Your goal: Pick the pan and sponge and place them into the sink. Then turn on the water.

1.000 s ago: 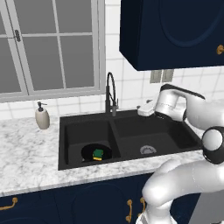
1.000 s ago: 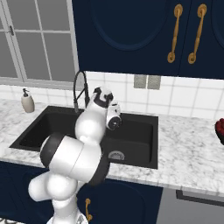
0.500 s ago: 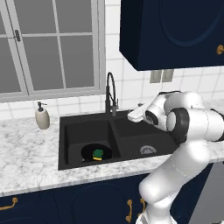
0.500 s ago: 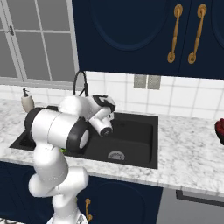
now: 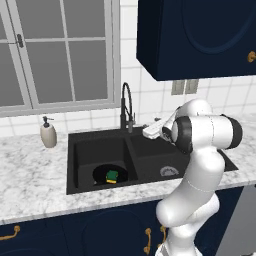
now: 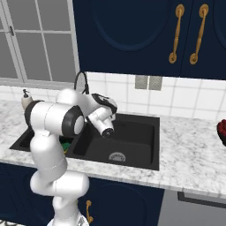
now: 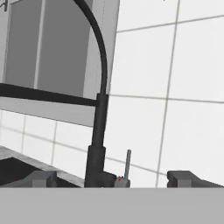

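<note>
The black pan (image 5: 100, 174) lies on the floor of the left basin of the black sink (image 5: 82, 150). The yellow and green sponge (image 5: 112, 176) rests inside the pan. My gripper (image 5: 148, 132) hovers over the back of the right basin, just right of the tall black faucet (image 5: 125, 107). In the hand view my gripper (image 7: 114, 180) is open with nothing between its fingertips (image 7: 41, 179). There the faucet's stem (image 7: 99, 113) and its small upright lever (image 7: 128, 164) stand close ahead between them. No water is in view at the faucet.
A white soap dispenser (image 5: 48, 133) stands on the marble counter left of the sink. Tiled wall and a window rise behind the faucet, dark cabinets hang above. A red thing (image 6: 222, 132) sits at the counter's far right edge.
The arm has swung left, carrying the open gripper to beside the faucet. Pan and sponge have stayed put.
</note>
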Motion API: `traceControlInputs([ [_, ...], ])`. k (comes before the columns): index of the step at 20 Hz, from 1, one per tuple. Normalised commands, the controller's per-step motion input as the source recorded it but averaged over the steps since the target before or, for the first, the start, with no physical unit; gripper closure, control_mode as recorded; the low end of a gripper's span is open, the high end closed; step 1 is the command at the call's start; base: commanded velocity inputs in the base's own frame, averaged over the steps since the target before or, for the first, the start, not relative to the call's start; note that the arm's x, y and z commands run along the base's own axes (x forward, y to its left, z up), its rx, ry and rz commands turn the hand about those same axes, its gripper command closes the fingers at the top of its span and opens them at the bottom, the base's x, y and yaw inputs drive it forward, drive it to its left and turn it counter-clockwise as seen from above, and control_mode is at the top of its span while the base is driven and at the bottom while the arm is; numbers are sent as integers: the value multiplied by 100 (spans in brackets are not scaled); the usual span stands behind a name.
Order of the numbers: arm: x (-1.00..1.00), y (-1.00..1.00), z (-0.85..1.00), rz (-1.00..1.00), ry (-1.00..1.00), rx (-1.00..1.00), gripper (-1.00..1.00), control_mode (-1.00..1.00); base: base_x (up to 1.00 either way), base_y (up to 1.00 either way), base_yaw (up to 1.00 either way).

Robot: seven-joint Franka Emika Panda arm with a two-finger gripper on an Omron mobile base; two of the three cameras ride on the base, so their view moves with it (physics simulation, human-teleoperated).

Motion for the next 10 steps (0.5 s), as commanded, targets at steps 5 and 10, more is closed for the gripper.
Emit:
traceControlInputs([
  [5,37,7,0,0,3,0,-100,-100,0,0,0],
  [10,22,2,0,8,0,1,-100,-100,0,0,0],
])
